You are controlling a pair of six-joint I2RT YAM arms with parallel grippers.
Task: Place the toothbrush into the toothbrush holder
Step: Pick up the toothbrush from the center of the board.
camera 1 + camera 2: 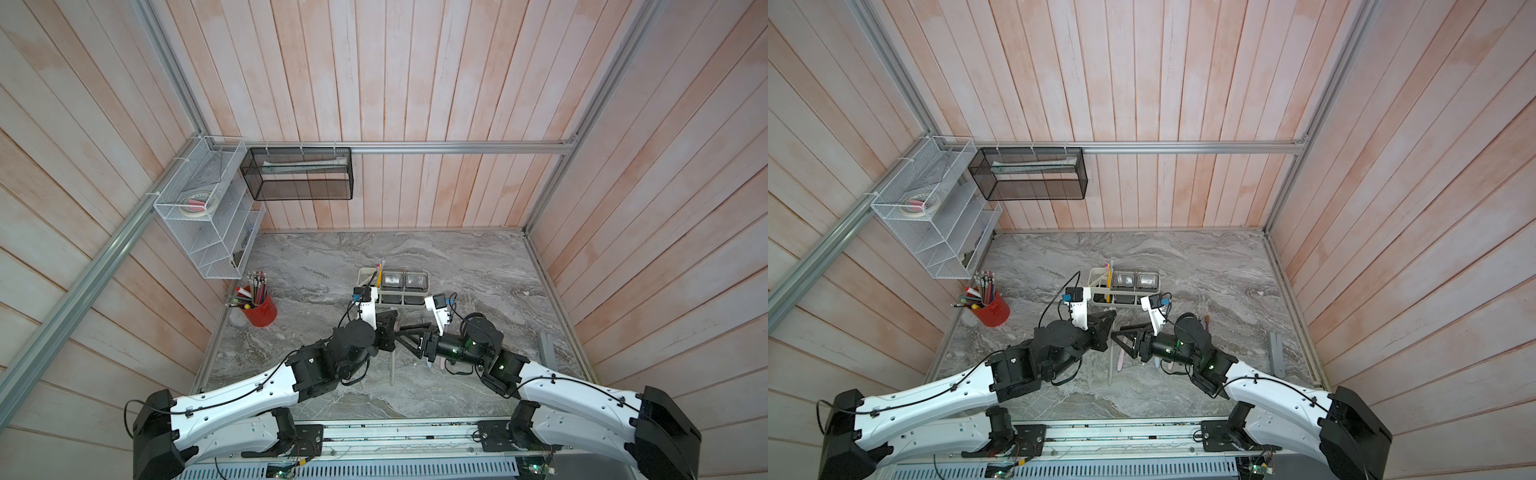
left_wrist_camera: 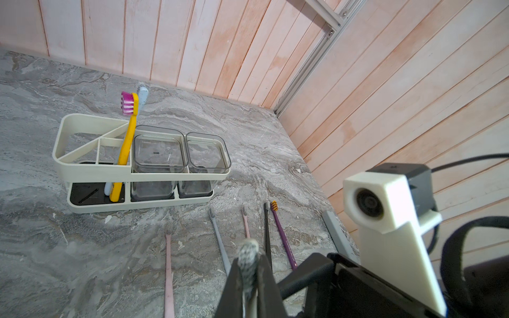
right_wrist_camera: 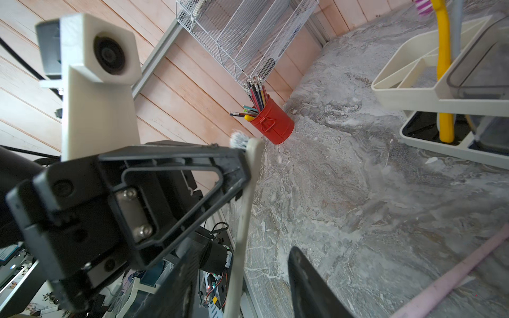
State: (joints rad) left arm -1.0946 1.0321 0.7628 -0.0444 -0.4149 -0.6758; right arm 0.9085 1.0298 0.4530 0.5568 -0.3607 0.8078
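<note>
The toothbrush (image 2: 248, 254), white with speckled grey bristles, is clamped just below its head by my left gripper (image 2: 249, 264), which is shut on it above the table. Its handle (image 3: 239, 234) hangs down toward the marble. My right gripper (image 3: 242, 286) is open, with one jaw on each side of that handle and a gap on both sides. In both top views the two grippers (image 1: 392, 332) (image 1: 402, 336) meet tip to tip in front of the toothbrush holder (image 1: 365, 272). The white holder (image 2: 91, 168) has a yellow toothbrush (image 2: 125, 148) and a pale blue one standing in it.
Several toothbrushes (image 2: 168, 264) lie side by side on the marble in front of the holder. A red cup of pencils (image 1: 259, 307) stands at the left wall. A grey bar (image 1: 546, 347) lies at the right edge. Wire racks (image 1: 199, 216) hang on the walls.
</note>
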